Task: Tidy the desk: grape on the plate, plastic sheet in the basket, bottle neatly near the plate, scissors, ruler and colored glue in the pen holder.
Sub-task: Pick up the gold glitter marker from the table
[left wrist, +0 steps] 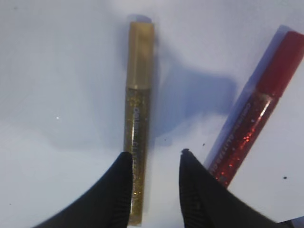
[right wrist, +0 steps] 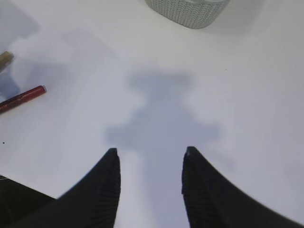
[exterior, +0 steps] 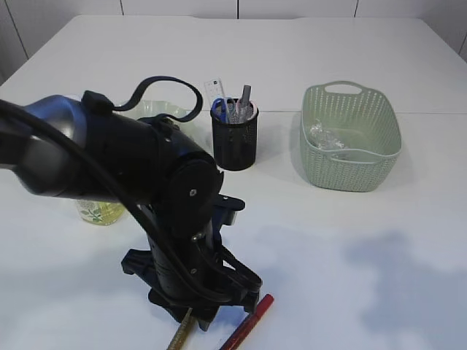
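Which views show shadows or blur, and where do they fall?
Left wrist view: the gold glue pen and red glue pen each cast a soft shadow on the table, and the fingers look blurred. Right wrist view: a grey arm shadow lies ahead of the right gripper.

The only lettering in view is on the two glue pens seen by the left wrist camera. The gold glitter glue pen (left wrist: 137,128) carries a line of small pale print running lengthwise along its clear barrel; it looks like words, but the letters are too blurred to read. The red glitter glue pen (left wrist: 256,107) has a similar line of fine print along its barrel, also unreadable. The ruler (exterior: 216,93) in the pen holder (exterior: 235,138) shows faint graduation marks, with no legible numbers.
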